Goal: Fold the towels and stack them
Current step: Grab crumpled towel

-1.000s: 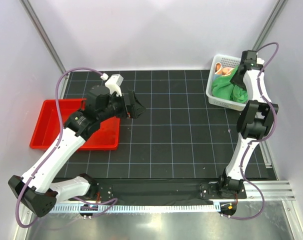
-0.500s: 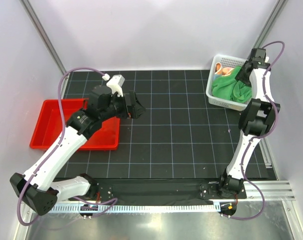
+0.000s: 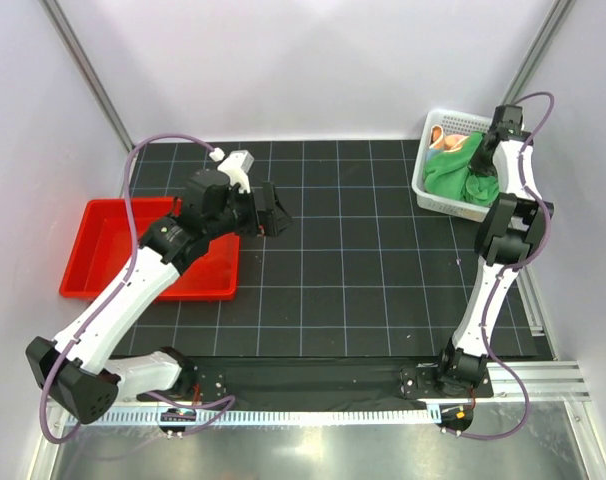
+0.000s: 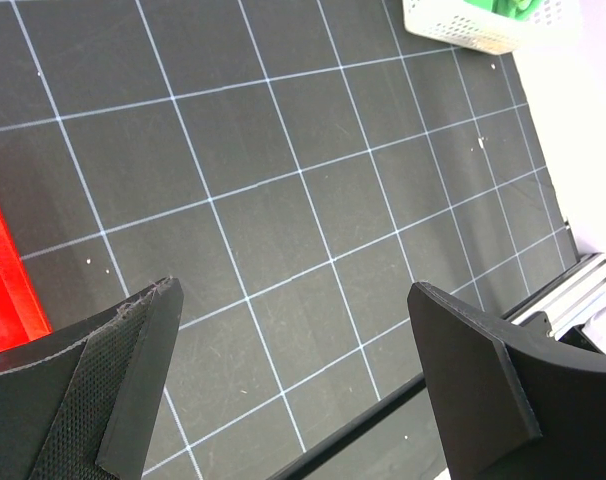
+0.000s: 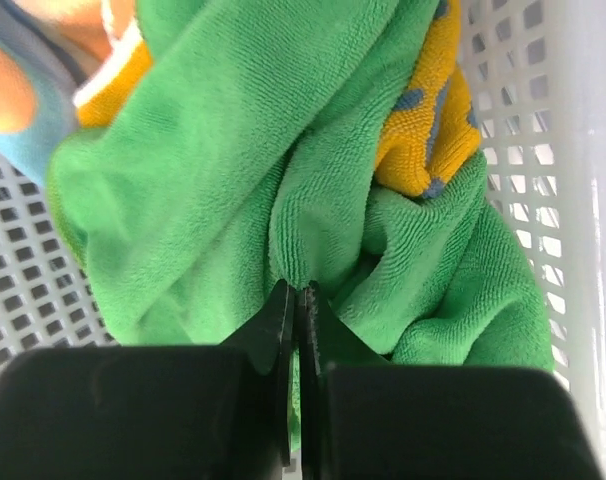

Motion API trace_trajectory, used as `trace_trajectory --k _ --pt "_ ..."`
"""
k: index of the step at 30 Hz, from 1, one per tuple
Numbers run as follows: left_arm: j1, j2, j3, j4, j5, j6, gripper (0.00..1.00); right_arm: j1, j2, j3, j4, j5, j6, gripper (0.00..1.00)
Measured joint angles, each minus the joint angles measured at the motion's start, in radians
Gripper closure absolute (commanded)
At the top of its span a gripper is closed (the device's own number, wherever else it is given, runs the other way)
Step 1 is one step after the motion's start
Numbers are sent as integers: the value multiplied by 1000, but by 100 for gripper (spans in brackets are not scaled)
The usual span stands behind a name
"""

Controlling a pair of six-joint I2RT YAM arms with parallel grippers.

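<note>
Your right gripper (image 5: 301,292) has dipped into the white mesh basket (image 5: 23,270) and now pinches a fold of the green towel (image 5: 233,150) lying there. Your left gripper (image 4: 293,292) waits wide open. Next, lift the towel out gently onto the black mat (image 4: 283,150).

Two white-shelled arms (image 3: 115,305), black joint housings (image 3: 508,235), looping purple cables (image 3: 133,168), matte black pincer fingers (image 4: 83,400).
</note>
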Motion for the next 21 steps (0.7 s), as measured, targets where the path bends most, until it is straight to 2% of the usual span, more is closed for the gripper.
trace_trajectory --k 6,9,16,21 --pt "0 5 0 -6 4 0 0 0 -32 35 -5 -1 8 99" --pt "0 5 1 -5 25 -1 0 0 -107 20 -13 -11 25 99" --pt "1 5 2 3 53 -2 0 0 -463 3 1 -153 117 99" --pt "34 12 56 -6 63 -5 0 2 -738 -35 75 -388 232 99"
